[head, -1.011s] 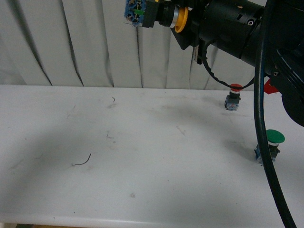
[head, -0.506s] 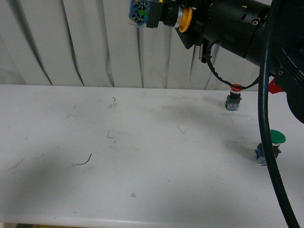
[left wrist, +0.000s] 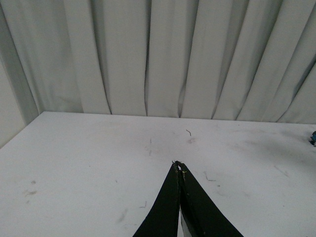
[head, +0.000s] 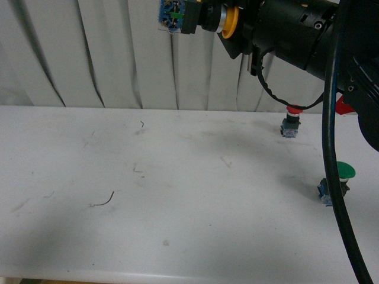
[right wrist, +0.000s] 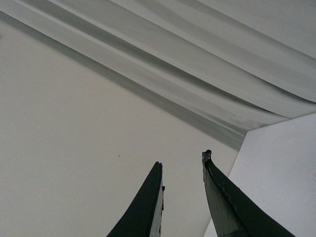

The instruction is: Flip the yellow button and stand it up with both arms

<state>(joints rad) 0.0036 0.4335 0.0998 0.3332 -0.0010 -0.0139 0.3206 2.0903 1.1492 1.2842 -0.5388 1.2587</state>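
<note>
The yellow button has a yellow-orange cap, a silver ring, a black collar and a blue base. The red-capped button and the green-capped button have bluish bases. The counter is white with dark scuffs, the pleated curtain is pale grey, and the left fingers are black.

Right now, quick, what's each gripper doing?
Left gripper: closed, empty.
Right gripper: holding the yellow button aloft in the front view, though its wrist view shows only parted fingertips.
</note>
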